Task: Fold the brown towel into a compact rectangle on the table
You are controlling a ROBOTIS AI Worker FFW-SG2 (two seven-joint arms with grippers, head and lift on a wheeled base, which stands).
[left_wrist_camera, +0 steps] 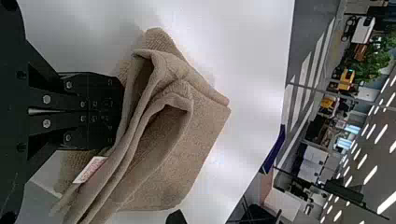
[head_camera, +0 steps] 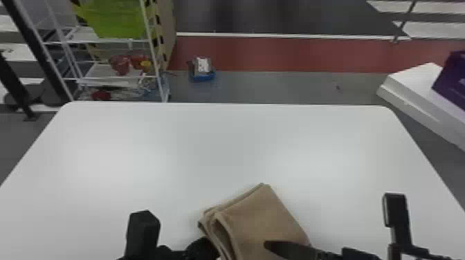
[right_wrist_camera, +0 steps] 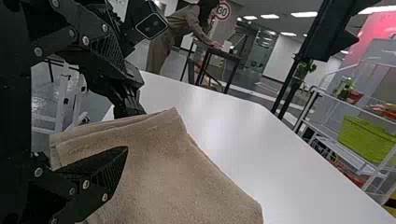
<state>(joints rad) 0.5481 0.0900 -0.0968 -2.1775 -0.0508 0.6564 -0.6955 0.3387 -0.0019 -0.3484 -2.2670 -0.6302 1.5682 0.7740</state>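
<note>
"Lying folded at the near middle of the smooth white table, the brown towel shows a soft, nubby pile, rounded hems and one pointed corner toward the far side."

"And the grippers?"

"At its left side, the left gripper has its blunt black fingers together, nipping the layered edge. On the opposite side, the right gripper holds its fingers wide; in the right wrist view, a tapered lower finger with a ribbed pad overlaps the cloth."

"How do the layers sit?"

"Loosely, in the left wrist view: thick hems curve side by side and gape into two dark, pocket-like hollows, while the outer panel lies fairly flat. Its outline is angular, with a rounded corner."

"Any labels?"

"One. A small white tag with red print juts from the hem, near the left gripper's fingers. In the room behind, a round, red-rimmed sign carries dark figures, and a bright green bin sits on a white wire rack."

"What is hard to make out?"

"The head view's bottom edge crops the towel's near part. The left fingertips are partly hidden against the fabric, and how many layers they pinch cannot be told; nor can the full count of folds."
</note>
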